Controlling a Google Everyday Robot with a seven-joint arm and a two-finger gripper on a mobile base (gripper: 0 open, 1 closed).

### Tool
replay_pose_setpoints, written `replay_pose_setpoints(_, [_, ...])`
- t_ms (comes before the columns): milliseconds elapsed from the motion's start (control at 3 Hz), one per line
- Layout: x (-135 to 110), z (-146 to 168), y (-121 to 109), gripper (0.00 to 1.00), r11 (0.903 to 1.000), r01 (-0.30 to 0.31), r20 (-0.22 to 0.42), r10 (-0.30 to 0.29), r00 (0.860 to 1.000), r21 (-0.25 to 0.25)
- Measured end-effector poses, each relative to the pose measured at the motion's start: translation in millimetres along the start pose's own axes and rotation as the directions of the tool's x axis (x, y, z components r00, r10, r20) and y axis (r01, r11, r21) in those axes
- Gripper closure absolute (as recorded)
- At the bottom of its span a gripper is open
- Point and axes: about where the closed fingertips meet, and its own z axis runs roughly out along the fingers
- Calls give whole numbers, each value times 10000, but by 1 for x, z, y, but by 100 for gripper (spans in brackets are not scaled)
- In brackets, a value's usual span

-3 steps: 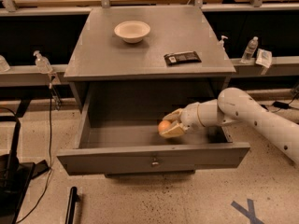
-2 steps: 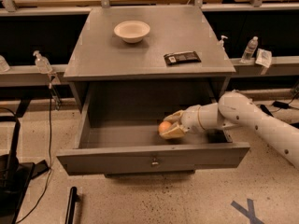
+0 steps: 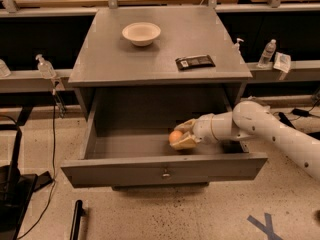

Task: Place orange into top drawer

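The top drawer of the grey cabinet is pulled fully open, its flat front panel carrying a small metal knob at the centre. My white arm reaches in from the right. My gripper is inside the drawer, low over its floor at centre-right, opening around the small round orange. The orange sits between the cream-coloured fingers, at or just above the drawer floor; I cannot tell if it touches.
On the cabinet top stand a shallow cream bowl at the back and a flat black packet to the right. Bottles stand on side ledges at left and right. A black stand is at lower left.
The gripper with the orange has sunk slightly lower into the drawer. The drawer, bowl and packet have not moved.
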Motion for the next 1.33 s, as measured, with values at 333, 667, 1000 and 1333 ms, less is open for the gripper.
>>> replay_pose_setpoints(333, [0, 2, 1, 51, 10000, 4, 6, -4, 10000, -33])
replay_pose_setpoints(667, [-1, 4, 2, 27, 10000, 8, 12, -8, 10000, -72])
replay_pose_setpoints(1000, [-1, 7, 4, 0, 9999, 16, 23, -16, 10000, -136])
replay_pose_setpoints(1333, [-1, 7, 4, 0, 9999, 16, 23, -16, 10000, -138])
